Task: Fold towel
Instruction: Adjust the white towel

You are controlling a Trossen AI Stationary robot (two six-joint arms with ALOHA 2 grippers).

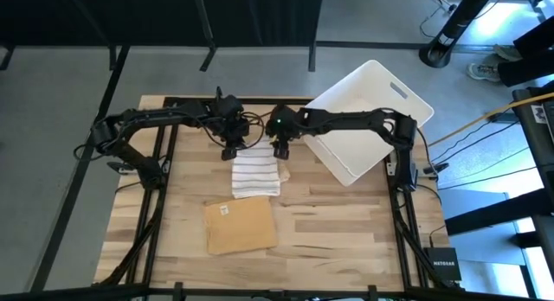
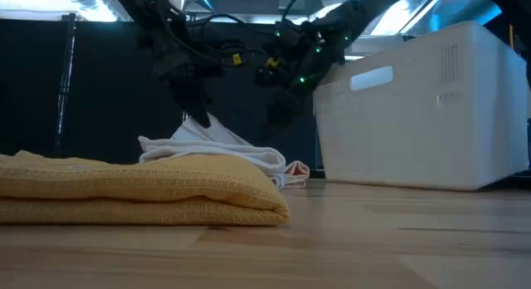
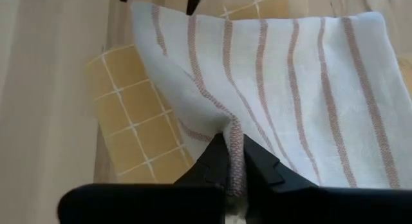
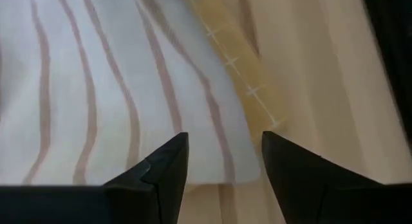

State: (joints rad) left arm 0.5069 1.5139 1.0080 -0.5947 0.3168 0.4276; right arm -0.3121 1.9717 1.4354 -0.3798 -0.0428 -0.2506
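Nearest on the wooden counter (image 1: 329, 223) lies a tan folded cloth (image 1: 240, 226), flat and squared; just beyond it sits the striped towel (image 1: 256, 172), white with thin reddish lines, folded to a narrow rectangle in the middle of the counter; it looks light, soft and limp, likely to sag and slide on the smooth wood, so a pinch at a corner or folded edge should serve best; at its far left corner the left hand (image 3: 235, 161) has its fingers closed on a raised ridge of the fabric; at the far right corner the right hand (image 4: 223, 161) hovers with fingers spread and nothing between them, over the towel's edge; to the far right stands a white plastic bin (image 1: 368, 119); beyond are grey floor, dark curtains and trailing cables.
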